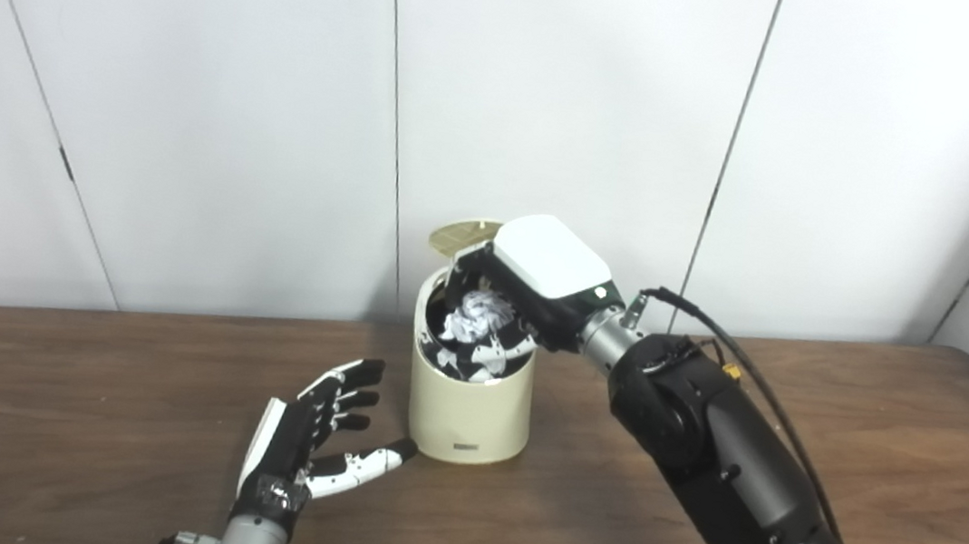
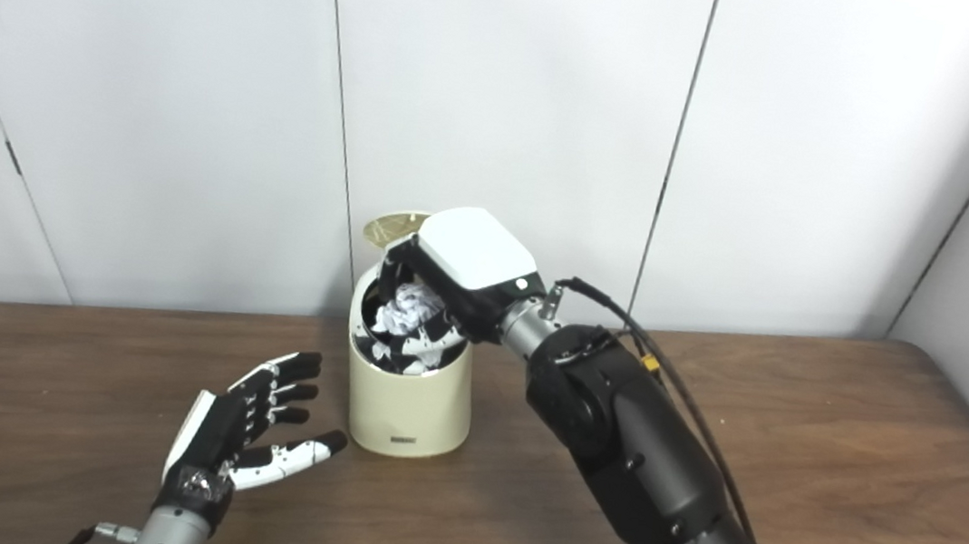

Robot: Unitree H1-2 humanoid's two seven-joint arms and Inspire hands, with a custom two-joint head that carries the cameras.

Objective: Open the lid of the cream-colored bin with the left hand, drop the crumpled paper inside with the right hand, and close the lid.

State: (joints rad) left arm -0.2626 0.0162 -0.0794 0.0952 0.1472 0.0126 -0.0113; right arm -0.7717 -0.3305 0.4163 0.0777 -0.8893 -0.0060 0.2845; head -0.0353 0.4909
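Crumpled ball of white paper [image 1: 478, 315]: we judge it light, soft and springy. It should crush a little under the fingers and weigh next to nothing, so it needs only a loose wrap around its bulk, with no particular spot to take it by. It may cling between fingers on release rather than fall cleanly.

Small cream-coloured cylindrical bin [image 1: 470, 398]: stands upright on the dark brown wooden worktop [image 1: 837, 458], close to the white panelled wall [image 1: 222, 96]. Smooth sides, likely light plastic. We expect it could slide or tip if pushed from the side. Its round cream lid [image 1: 463, 235] stands raised behind the rim, hinged at the back, underside toward us. The lid's free front edge looks like the place to press it shut.

Right hand [image 1: 499, 306]: reaches over the bin mouth, white back uppermost, fingers [image 1: 488, 359] curled downward into the opening around the paper. The paper sits within the rim, among the fingers. We cannot tell whether the hold is firm or already slackening, nor whether the bin is otherwise empty.

Left hand [image 1: 311, 435]: low over the worktop just left of the bin, fingers spread wide and holding nothing. Its thumb tip lies just beside the bin's base; we cannot tell if it touches.

Lid not yet closed.
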